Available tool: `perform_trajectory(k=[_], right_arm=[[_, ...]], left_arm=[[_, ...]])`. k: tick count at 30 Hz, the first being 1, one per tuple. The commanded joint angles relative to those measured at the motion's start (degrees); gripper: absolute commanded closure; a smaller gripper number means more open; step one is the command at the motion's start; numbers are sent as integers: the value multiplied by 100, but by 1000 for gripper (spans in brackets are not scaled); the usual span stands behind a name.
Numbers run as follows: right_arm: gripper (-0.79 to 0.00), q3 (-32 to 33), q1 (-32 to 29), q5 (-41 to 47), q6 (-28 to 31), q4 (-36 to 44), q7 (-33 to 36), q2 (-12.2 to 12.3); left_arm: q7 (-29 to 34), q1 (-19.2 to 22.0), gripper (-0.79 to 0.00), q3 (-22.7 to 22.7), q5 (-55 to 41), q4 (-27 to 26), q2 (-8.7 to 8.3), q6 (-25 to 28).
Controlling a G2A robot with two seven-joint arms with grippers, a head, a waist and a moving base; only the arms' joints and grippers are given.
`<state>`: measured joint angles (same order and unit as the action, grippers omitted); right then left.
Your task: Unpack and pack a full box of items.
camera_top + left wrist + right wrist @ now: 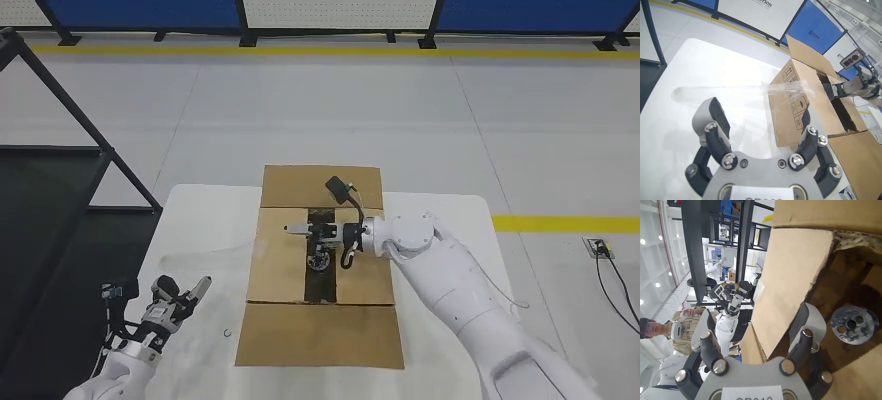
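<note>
A brown cardboard box stands mid-table, its top flaps parted along a dark slit. My right gripper is at that slit. In the right wrist view it is open and straddles the edge of one flap, one finger outside and one inside. A grey round metal part lies on the box floor beside the inner finger. My left gripper hovers open and empty near the table's front left corner, apart from the box. A clear tape strip hangs off the box's side.
The white table has free room left of the box. A black metal rack stands beside the table's left edge. A small dark ring lies on the table near the box's front left corner.
</note>
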<state>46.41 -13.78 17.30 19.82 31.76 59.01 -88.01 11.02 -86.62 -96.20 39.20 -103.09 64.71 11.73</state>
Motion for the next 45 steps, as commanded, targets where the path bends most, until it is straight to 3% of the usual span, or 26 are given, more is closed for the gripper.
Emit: perform_trajectory(k=[1, 13, 23, 32, 45], right_arm=[[-785, 28, 66, 161, 128, -126, 81, -42], [-785, 268, 141, 985, 597, -273, 58, -239], [-785, 43, 263, 984, 614, -238, -528, -561], [-785, -129, 400, 1008, 1009, -428, -409, -834], [-785, -134, 379, 1029, 960, -459, -412, -852]], left_arm=[[-4, -5, -785, 11, 10, -5, 2, 17], [31, -35, -785, 38, 49, -27, 6, 132], [36, -174, -785, -150, 67, -64, -9, 272], [61, -315, -785, -385, 28, -15, -25, 340], [96, -333, -785, -393, -19, -42, -26, 379]])
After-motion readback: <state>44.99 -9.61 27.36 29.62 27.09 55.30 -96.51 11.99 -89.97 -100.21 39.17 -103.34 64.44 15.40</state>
